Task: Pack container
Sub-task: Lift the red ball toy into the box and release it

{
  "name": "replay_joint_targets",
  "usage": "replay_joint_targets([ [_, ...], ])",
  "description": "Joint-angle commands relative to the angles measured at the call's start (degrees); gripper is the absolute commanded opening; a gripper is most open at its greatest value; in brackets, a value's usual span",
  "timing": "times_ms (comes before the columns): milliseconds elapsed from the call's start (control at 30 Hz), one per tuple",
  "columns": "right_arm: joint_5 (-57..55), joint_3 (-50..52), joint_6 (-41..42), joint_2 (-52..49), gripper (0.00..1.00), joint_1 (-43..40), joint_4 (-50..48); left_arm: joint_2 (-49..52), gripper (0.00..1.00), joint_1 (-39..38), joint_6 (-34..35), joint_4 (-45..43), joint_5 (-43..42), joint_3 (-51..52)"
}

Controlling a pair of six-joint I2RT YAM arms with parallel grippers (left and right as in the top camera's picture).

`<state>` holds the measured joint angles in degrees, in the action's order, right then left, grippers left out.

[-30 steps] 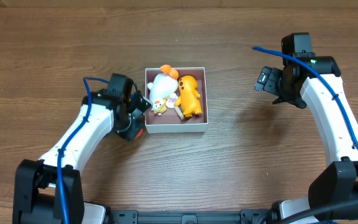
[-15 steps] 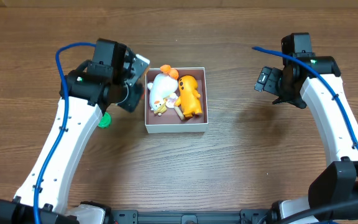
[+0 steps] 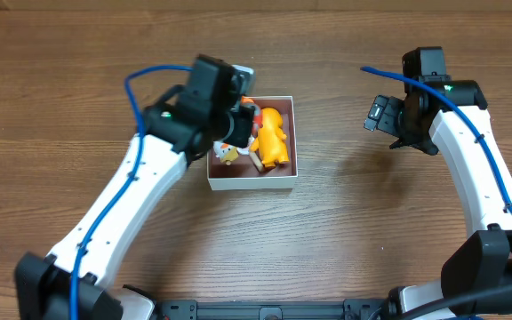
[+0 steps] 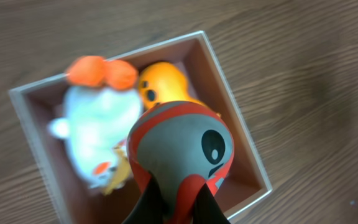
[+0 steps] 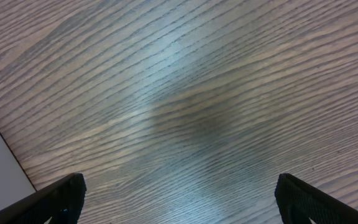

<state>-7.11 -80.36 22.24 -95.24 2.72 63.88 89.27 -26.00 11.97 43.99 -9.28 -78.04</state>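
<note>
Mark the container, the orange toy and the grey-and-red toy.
container [image 3: 252, 185], overhead view, on its white near wall.
orange toy [image 3: 272, 138], overhead view, middle of its body.
grey-and-red toy [image 4: 179, 140], left wrist view, grey face beside the eye.

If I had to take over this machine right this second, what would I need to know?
Left fingers: shut on a grey-and-red toy, held above the container.
Right fingers: open, holding nothing, over the table off to the side.
Done: a white toy with an orange bow and an orange toy lie in the container.
Left: lower and release the grey-and-red toy, probably onto the free floor.
</note>
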Motion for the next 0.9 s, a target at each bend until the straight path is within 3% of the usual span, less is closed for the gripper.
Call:
replay_joint_targets([
  [0, -0.76, -1.03, -0.11, -0.09, 1.0, -0.17, -0.33, 4.42, 0.04, -3.72, 6.56, -2.93, -0.85, -0.87],
  [233, -0.76, -1.03, -0.11, -0.09, 1.0, -0.17, -0.33, 9.55, 0.04, -5.2, 9.53, -2.27, 0.79, -0.87],
  [867, -0.76, -1.03, -0.11, -0.09, 1.0, -0.17, -0.33, 11.61, 0.04, -5.2, 9.55, 12.24, 7.52, -0.87],
])
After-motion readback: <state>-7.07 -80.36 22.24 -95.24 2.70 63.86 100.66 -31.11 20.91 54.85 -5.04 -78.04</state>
